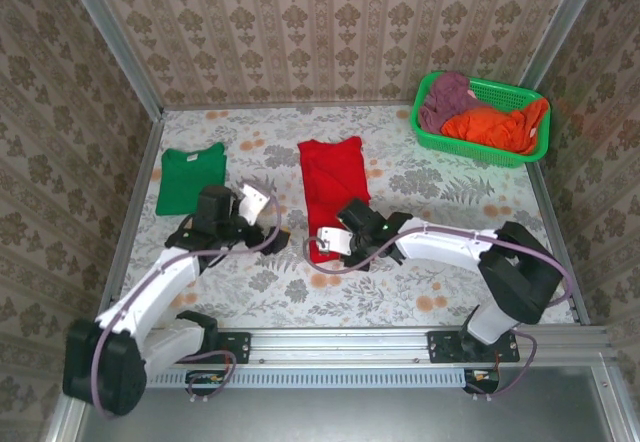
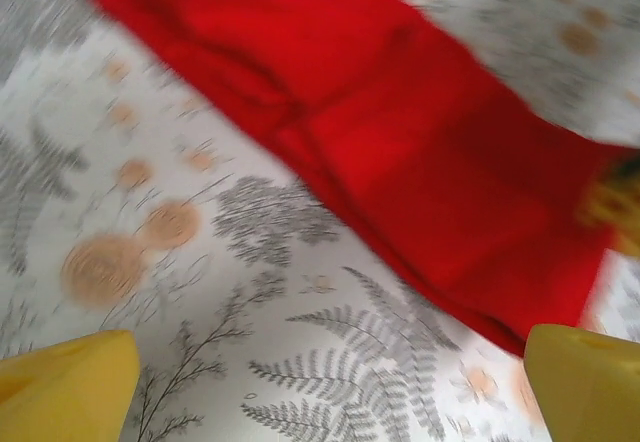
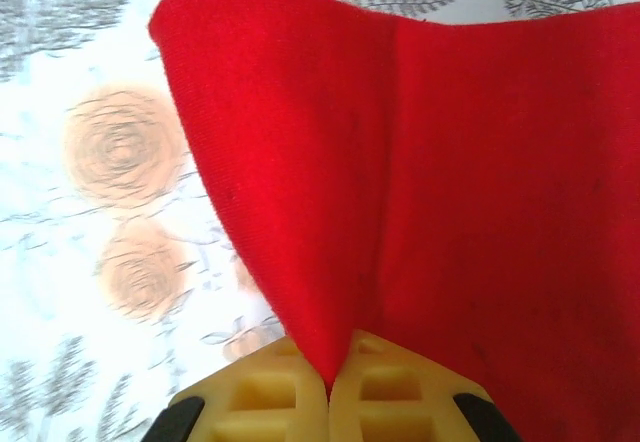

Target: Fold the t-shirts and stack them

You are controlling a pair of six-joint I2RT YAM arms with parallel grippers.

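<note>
The red t-shirt (image 1: 331, 184) lies as a long folded strip in the middle of the table. My right gripper (image 1: 326, 244) is at its near end, shut on a pinched fold of red cloth (image 3: 420, 162); the yellow pads meet at the cloth's point (image 3: 330, 390). My left gripper (image 1: 272, 218) hovers just left of the red shirt, open, with nothing between its yellow fingertips (image 2: 60, 387). In the left wrist view the red shirt (image 2: 400, 152) crosses the upper frame, beyond the open gripper (image 2: 325, 402). The green t-shirt (image 1: 190, 178) lies flat at the far left.
A green mesh basket (image 1: 437, 138) at the back right holds orange (image 1: 495, 127) and purple (image 1: 445, 97) clothes. Patterned walls close in the table on the left, back and right. A metal rail (image 1: 400, 343) runs along the near edge.
</note>
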